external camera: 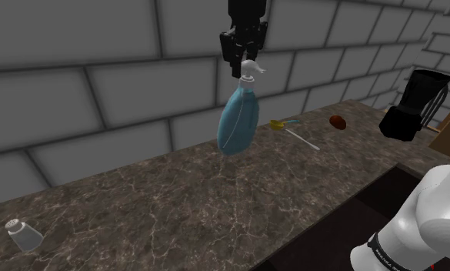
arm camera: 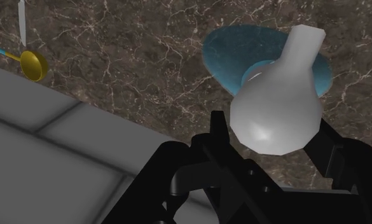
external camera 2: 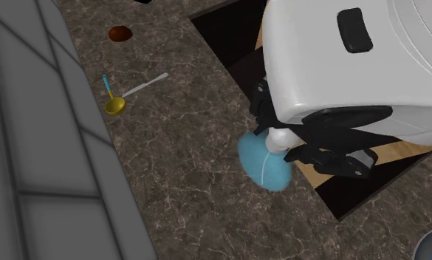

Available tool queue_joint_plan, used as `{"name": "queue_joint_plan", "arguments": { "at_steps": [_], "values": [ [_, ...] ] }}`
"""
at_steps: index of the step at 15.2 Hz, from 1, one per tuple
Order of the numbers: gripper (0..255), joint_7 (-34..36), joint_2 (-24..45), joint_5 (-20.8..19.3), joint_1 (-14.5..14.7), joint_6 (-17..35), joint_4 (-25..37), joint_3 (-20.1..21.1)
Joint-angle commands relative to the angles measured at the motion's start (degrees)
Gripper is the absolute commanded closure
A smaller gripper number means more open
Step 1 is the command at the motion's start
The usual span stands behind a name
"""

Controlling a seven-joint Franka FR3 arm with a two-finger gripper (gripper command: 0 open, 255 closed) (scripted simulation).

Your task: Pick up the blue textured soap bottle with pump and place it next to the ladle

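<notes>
- Worktop (external camera: 177, 208) shut in by grey block wall (external camera: 100, 92) along back; front edge drops off nr white arm (external camera: 431, 223).
- Bare marble betw. bottle (external camera: 238, 119) & ladle (external camera: 280, 123). Ladle close to wall, white spoon (external camera: 302, 139) just beside it, brown lump (external camera: 338, 122) further along.
- Shoulder view adds: pale shaker (external camera: 23, 233) far off at view's left, black appliance (external camera: 417, 104) at right end.
- Second ext. view adds: dark gap (external camera 2: 232, 44) w/ wood-coloured edge past worktop front.
- Wrist view adds: pump head seated betw. fingers (arm camera: 219, 130), blue body beyond it over marble.
- Claw (external camera: 245, 68) pinching bottle's white pump (arm camera: 276, 108), one finger each side, spread no wider than pump.
- Bottle hanging tilted under claw, seemingly clear of worktop, apart from ladle, not yet beside it.
</notes>
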Motion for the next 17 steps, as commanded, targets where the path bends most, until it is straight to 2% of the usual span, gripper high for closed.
{"name": "queue_joint_plan", "arguments": {
  "at_steps": [1, 9, 15, 16, 17],
  "values": [
    [255, 0.1, 0.9, -0.4, 0.2, -1.9, 2.7, 0.2],
    [255, 0.4, 6.3, -3.2, 1.6, -10.4, 16.0, 1.4],
    [255, 0.8, 13.1, -7.5, 4.7, -19.0, 30.6, 2.7],
    [255, 0.8, 13.8, -7.9, 5.1, -19.7, 31.9, 2.7],
    [255, -0.7, 10.7, -6.0, 2.6, -17.0, 26.6, 1.9]
  ]
}}
